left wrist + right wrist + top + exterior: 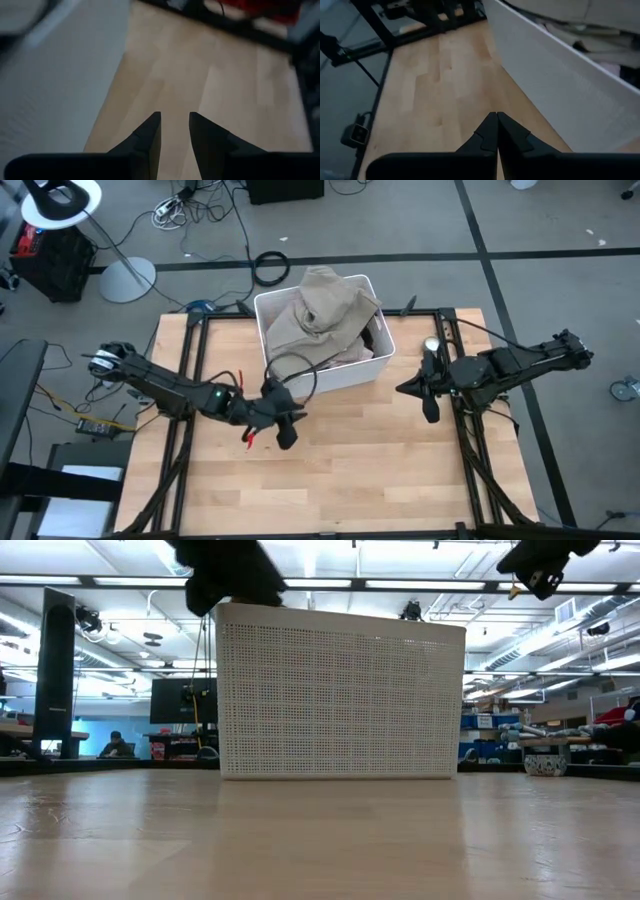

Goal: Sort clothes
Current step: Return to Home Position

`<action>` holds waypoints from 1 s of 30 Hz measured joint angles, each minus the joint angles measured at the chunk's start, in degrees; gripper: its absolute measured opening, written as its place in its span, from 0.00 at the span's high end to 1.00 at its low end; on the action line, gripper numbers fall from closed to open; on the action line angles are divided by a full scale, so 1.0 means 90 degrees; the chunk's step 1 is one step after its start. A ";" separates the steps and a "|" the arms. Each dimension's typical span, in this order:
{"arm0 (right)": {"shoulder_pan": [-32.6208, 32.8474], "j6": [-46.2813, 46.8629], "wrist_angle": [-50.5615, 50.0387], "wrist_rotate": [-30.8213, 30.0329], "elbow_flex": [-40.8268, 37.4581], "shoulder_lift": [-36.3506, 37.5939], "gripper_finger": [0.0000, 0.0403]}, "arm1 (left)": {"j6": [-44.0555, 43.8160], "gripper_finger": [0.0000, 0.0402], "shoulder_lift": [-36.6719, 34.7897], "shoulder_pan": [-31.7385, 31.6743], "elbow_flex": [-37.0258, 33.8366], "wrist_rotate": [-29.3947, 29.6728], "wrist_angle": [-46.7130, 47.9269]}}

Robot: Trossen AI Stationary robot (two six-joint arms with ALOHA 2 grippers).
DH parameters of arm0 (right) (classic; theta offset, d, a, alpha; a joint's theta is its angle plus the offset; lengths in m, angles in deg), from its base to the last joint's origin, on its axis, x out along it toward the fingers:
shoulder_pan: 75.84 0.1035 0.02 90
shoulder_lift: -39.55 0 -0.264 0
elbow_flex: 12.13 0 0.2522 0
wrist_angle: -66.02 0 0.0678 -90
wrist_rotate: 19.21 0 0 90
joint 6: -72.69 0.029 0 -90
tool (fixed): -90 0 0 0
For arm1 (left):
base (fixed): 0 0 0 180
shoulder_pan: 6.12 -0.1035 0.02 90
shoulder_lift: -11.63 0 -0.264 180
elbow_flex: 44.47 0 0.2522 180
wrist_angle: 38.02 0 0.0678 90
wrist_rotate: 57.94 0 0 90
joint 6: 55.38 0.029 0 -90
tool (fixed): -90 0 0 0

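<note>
The soft, limp beige garment (pixel 325 308) in the bin (pixel 350 370) at twelve o'clock should suit pinching a fold; left pincer (pixel 284 432) released, right pincer (pixel 431 408) clenched empty.

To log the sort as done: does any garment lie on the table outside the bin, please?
No: the high view shows no cloth on the table; the beige garment tops the bin.

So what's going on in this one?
Sorting looks finished. A large beige garment tops the pile in the white bin at the back of the table. The left claw hangs slightly open and empty just in front of the bin. The right claw is shut on nothing, off to the bin's right.
</note>
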 joint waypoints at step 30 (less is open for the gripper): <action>0.0010 0.0542 0.2788 -0.0012 -0.1821 -0.0197 0.99 | 0.2623 0.74 -0.0451 0.1387 -0.2324 0.1146 -0.4513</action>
